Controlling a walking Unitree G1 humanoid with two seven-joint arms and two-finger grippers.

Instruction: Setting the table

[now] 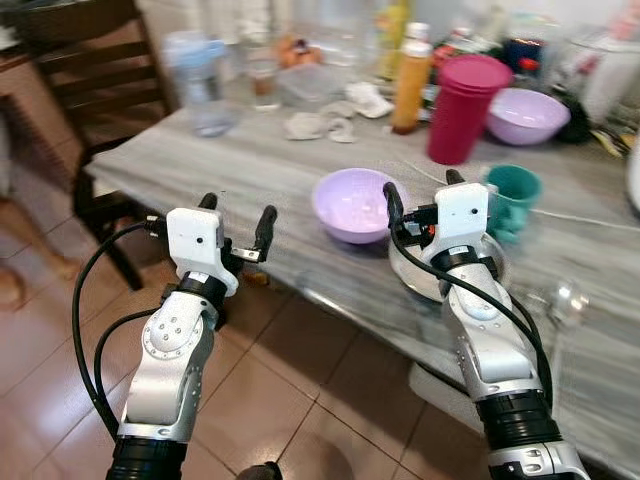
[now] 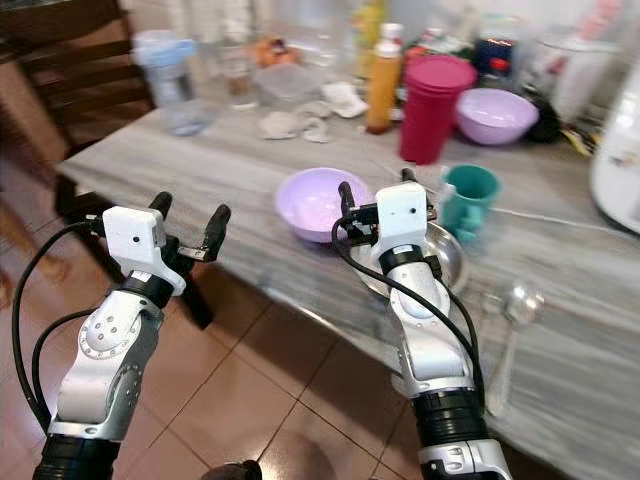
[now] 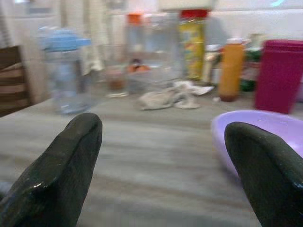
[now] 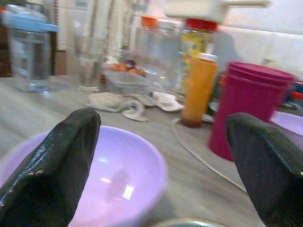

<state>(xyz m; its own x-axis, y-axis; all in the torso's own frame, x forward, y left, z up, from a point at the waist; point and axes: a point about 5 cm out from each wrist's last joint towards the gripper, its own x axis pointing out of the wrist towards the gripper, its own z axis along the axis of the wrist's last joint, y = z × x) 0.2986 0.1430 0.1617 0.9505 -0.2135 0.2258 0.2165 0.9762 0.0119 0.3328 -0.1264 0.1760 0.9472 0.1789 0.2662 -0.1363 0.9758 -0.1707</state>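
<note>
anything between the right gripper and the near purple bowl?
Nothing visible. The right gripper, fingers open, hangs over the metal plate and looks straight at the purple bowl, with no object between them.

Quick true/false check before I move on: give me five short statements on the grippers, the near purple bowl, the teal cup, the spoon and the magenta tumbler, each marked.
1. Both grippers are open and hold nothing. True: left gripper and right gripper.
2. The near purple bowl is full of food. False: it looks empty.
3. The teal cup stands upright on the table. True.
4. The spoon lies inside the purple bowl. False: it lies on the table, to the robot's right.
5. The magenta tumbler lies on its side. False: it stands upright.
</note>
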